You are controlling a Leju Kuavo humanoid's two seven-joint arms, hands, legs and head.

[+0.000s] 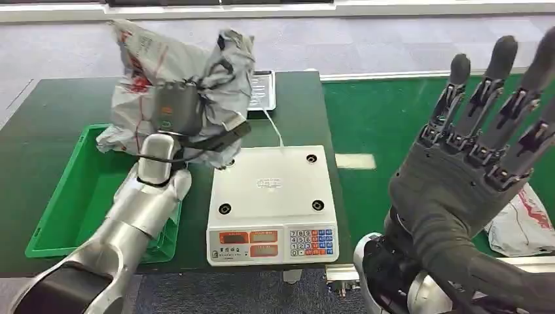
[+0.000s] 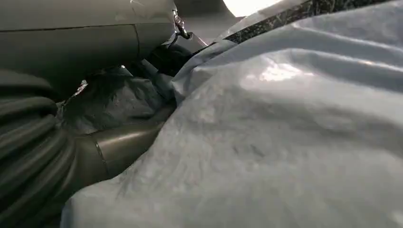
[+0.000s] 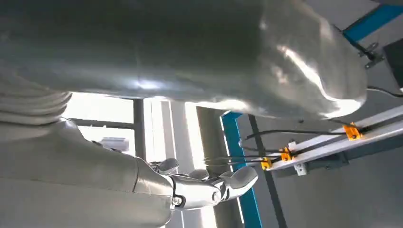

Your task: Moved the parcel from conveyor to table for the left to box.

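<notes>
My left hand (image 1: 175,108) grips a crumpled grey plastic parcel (image 1: 147,65) with red print, holding it up above the table's far left part, over the back edge of the green box (image 1: 62,203). In the left wrist view the grey parcel (image 2: 285,133) bulges against my left hand (image 2: 71,123), whose fingers are partly buried in its folds. My right hand (image 1: 478,163) is raised close to the head camera, palm toward it, fingers spread and holding nothing. From the right wrist view my right hand (image 3: 199,187) shows its fingers extended toward the ceiling.
A white scale (image 1: 271,203) with a keypad stands on the dark green table (image 1: 52,104), right of the box. The green conveyor (image 1: 386,118) runs along the right. Another white parcel with red print (image 1: 523,226) lies on it near my right hand. A small silver tray lies behind the scale.
</notes>
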